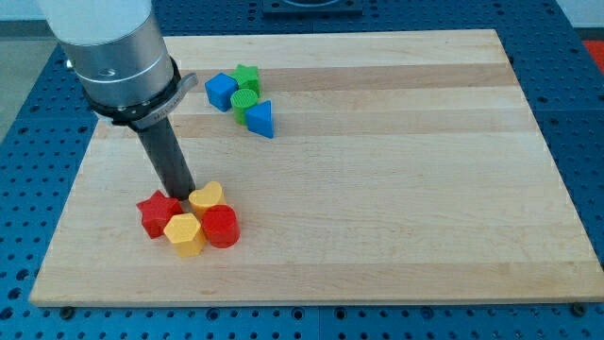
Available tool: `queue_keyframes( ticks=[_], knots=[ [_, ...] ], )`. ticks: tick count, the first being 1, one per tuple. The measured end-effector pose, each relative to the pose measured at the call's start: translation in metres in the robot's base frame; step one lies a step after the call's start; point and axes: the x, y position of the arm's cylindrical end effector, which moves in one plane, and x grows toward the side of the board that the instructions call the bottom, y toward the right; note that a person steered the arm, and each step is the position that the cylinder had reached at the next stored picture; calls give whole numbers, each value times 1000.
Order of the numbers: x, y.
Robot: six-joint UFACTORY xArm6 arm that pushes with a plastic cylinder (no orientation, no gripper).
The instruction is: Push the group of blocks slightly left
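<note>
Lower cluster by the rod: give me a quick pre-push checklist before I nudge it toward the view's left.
1. My tip visible: ok, at the cluster's top edge.
2. Tip on the cluster's right side for a leftward push: not ok; it sits between the red star and yellow heart.
3. Cluster compact: ok; yellow hexagon and red cylinder adjoin.
4. Board room at left: ok.
5. Blue-green group out of the path: ok.

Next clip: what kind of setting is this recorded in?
Probably a robotics lab bench: a wooden board sits on a blue perforated table, with small coloured blocks such as the red star beside my tip.
</note>
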Motion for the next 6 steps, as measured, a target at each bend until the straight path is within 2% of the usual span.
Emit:
queue_keyframes(
  ticks=[2,3,4,5,6],
  knots=[
    [2,69],
    [26,86],
    [27,86],
    [13,122],
    [60,133]
  ],
)
